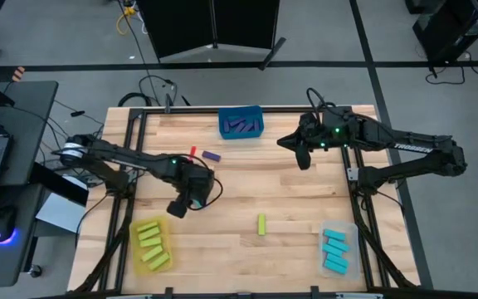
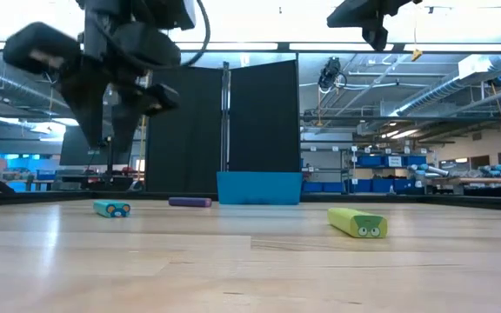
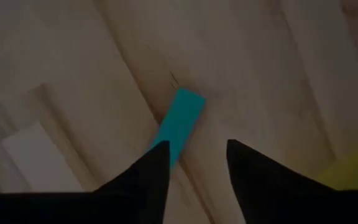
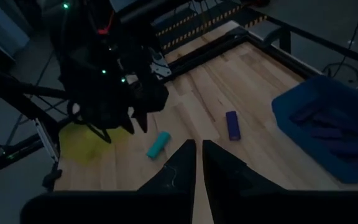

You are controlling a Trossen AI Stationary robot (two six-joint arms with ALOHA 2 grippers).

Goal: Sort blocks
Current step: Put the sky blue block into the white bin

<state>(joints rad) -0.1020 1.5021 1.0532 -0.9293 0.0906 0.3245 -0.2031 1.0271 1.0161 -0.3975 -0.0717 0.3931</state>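
At about eight o'clock on the wooden worktop (image 1: 289, 199) sits the yellow bin (image 1: 150, 244), already holding several lime blocks. Just above it, near nine o'clock, the left gripper (image 1: 181, 205) hangs over a loose cyan block (image 3: 180, 119), which lies flat on the wood; in the left wrist view the fingers (image 3: 151, 180) stand parted with a clear gap and nothing between them, the block just ahead of their tips. The step in hand looks like dealing with this stray cyan block, which belongs in the clear bin (image 1: 337, 251) at five o'clock with the other cyan ones. The next move would call for lowering the tips astride the block, closing on its narrow sides, then carrying it across the worktop. The left arm reaches in from the nine o'clock edge, wrist bent downward. A purple block (image 1: 212, 155) lies loose near eleven o'clock, close to the blue bin (image 1: 241, 123) at twelve, which already holds purple ones. A lime block (image 1: 261, 224) rests alone at six o'clock, well apart from the yellow bin. The right gripper (image 1: 304, 153) hovers near one o'clock, raised off the wood, its arm folded back toward three; its fingers (image 4: 179, 167) are nearly together and empty.
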